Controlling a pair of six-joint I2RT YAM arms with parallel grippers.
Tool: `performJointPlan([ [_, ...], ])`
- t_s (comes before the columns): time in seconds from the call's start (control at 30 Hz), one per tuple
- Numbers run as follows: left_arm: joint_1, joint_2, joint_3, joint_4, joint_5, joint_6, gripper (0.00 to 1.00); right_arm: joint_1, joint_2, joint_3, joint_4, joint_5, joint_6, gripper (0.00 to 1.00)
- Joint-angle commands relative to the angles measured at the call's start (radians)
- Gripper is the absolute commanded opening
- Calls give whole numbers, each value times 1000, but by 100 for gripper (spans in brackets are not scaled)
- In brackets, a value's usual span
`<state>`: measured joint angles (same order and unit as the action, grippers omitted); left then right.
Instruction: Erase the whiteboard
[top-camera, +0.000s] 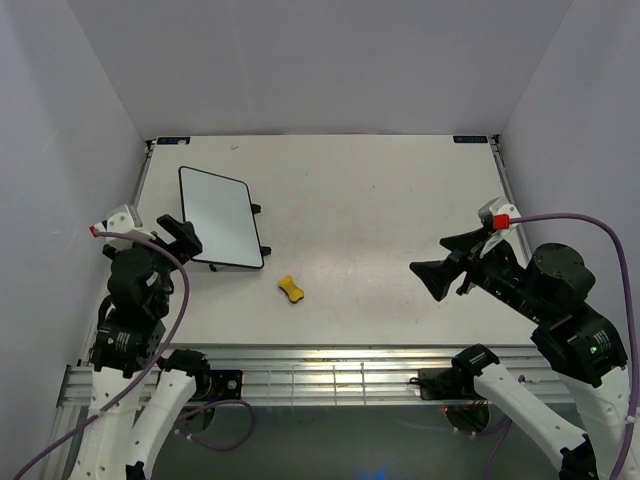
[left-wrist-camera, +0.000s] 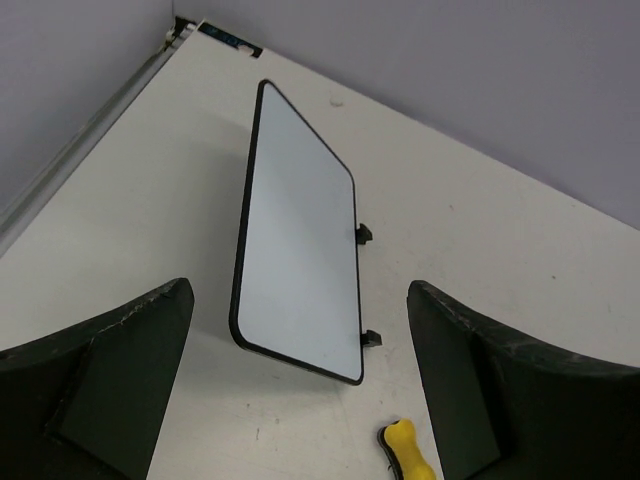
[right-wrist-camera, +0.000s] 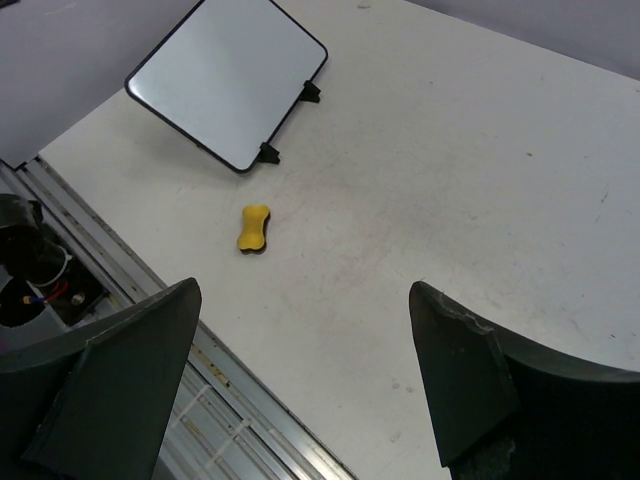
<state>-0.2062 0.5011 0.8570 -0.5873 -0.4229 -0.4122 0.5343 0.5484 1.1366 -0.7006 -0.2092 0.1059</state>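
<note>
Whiteboard (top-camera: 220, 215): left-rear part of the table (top-camera: 380, 200), long axis running roughly front to back. The face reads plain white inside a thin black rim with rounded corners. Two small black feet (left-wrist-camera: 365, 233) sit along its right edge. In the wrist views a shadow lies under it and the board looks propped at a tilt.

Yellow peanut-shaped eraser (top-camera: 291, 289): lies flat on the table, in front of and to the right of the board's near right corner. It is close to the board but not touching it.

Left tool (top-camera: 175, 238): at the board's near left corner, jaws spread wide, nothing between them. The left wrist view looks along the board through the gap. Contact with the rim cannot be told from the top view.

Right tool (top-camera: 430, 253): well apart from the board, over the right side of the table and pointing left. Jaws are wide and hold nothing. Its wrist view shows bare table between the fingers, with the eraser and board beyond.
</note>
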Motion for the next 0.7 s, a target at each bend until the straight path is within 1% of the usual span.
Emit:
performJointPlan([
  [0.0, -2, -6, 137, -63, 82, 136, 98, 3, 7, 34, 3, 129, 14, 90],
  [0.07, -2, -3, 186, -112, 110, 161, 98, 3, 2, 44, -22, 192, 20, 90],
  [0.1, -2, -4, 226, -129, 121, 173, 98, 3, -1, 51, -37, 271, 29, 90],
  [0.2, -2, -16, 283, -187, 151, 213, 98, 3, -10, 74, -92, 381, 34, 90],
  [0.3, -10, -30, 315, -220, 147, 225, 98, 3, -22, 84, -120, 444, 23, 90],
  [0.43, -30, -33, 333, -243, 177, 213, 98, 3, -19, 98, -183, 533, 20, 90],
  [0.57, -30, -22, 307, -235, 233, 243, 98, 3, -36, 77, -243, 652, 31, 90],
  [0.63, -30, -22, 274, -200, 219, 259, 98, 3, -50, 51, -246, 675, 29, 90],
  [0.67, -32, -22, 222, -184, 201, 262, 98, 3, -59, 42, -246, 691, 32, 90],
])
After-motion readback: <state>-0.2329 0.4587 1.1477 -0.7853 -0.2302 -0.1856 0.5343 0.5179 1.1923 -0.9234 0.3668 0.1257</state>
